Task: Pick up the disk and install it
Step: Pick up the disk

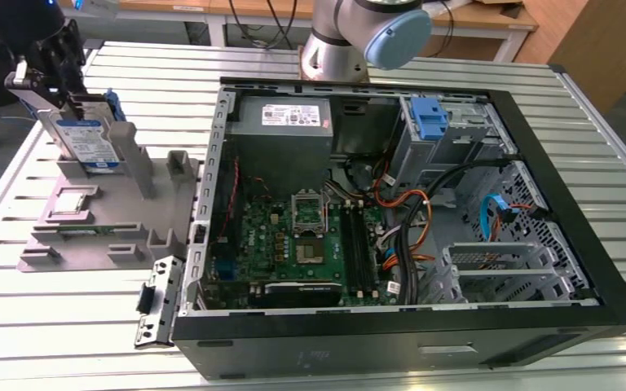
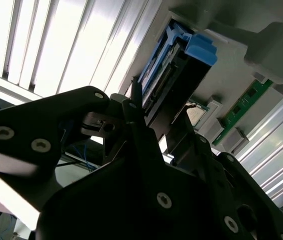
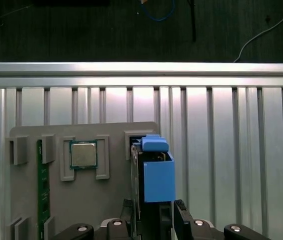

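The disk [image 1: 82,140] stands on edge in the gray holder [image 1: 95,224] on the tabletop [image 1: 74,326], at ten o'clock from the open computer case [image 1: 579,244] in the exterior view. The pincer [image 1: 72,98] sits at its top edge; I cannot tell whether it grips.

The exterior view looks steeply down from high up on the slatted table [image 1: 63,342], taking in the whole open computer case [image 1: 400,342] and, on the exterior view's left, the grey parts fixture [image 1: 123,212]. The first wrist view faces almost straight down, close above that fixture. The second wrist view looks obliquely across it from very near. All three share the disk [image 1: 82,140] standing in the fixture. Both wrist views also share the processor chip [image 3: 83,154].
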